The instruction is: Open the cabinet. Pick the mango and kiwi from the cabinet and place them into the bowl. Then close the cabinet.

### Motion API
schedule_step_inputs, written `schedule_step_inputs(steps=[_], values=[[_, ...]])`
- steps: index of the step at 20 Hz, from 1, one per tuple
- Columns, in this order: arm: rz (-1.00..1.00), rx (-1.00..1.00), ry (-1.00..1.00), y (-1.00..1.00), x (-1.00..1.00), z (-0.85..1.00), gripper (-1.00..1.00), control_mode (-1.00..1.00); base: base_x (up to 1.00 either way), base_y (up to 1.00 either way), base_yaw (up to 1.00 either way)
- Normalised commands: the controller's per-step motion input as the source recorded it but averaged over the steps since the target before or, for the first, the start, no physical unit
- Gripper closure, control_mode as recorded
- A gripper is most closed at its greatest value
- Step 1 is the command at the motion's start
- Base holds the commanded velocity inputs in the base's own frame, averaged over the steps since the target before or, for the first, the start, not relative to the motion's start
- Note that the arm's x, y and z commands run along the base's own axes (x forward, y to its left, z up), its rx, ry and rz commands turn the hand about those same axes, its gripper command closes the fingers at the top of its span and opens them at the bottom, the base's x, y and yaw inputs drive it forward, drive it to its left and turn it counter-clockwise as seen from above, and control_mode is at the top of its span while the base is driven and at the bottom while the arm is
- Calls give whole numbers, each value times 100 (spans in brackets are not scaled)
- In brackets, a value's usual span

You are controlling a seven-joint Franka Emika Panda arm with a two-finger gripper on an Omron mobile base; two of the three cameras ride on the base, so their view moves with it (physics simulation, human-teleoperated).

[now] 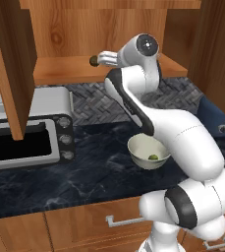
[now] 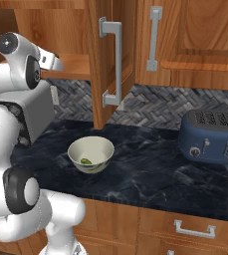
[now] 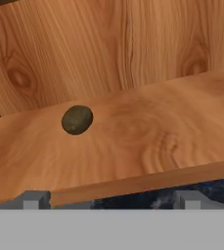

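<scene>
The cabinet [image 1: 65, 69] stands open, both doors swung out, and its wooden shelf [image 3: 147, 136] holds the kiwi [image 3: 77, 119], a small dark olive-brown fruit resting left of centre. My gripper [image 3: 111, 200] is open at the shelf's front edge, short of the kiwi and a little to its right, with nothing between the fingers. From the left base view the gripper [image 1: 100, 59] reaches into the cabinet right beside the kiwi [image 1: 93, 60]. The off-white bowl [image 1: 138, 145] sits on the counter below with the green mango [image 1: 153, 157] inside. In the right base view the mango [image 2: 86, 161] lies in the bowl [image 2: 103, 149].
A silver toaster oven [image 1: 30, 133] stands at the left under the open left door [image 1: 11, 64]. The right door [image 2: 128, 45] hangs open above the bowl, handle outward. A blue toaster [image 2: 215, 137] sits at the right on the dark counter [image 2: 150, 169].
</scene>
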Motion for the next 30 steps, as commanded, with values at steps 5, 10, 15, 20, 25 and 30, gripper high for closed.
schedule_step_inputs(steps=[5,10,15,20,25,30], values=[[3,0,0,28,86,0,-100,-100,0,0,0],[1,0,1,14,65,0,-100,-100,0,0,0],[0,0,3,16,59,0,-100,-100,0,0,0],[0,0,6,31,50,0,-100,-100,0,0,0],[0,0,6,25,38,-2,-100,-100,0,0,0],[0,0,6,0,6,-5,-100,-100,0,0,0]])
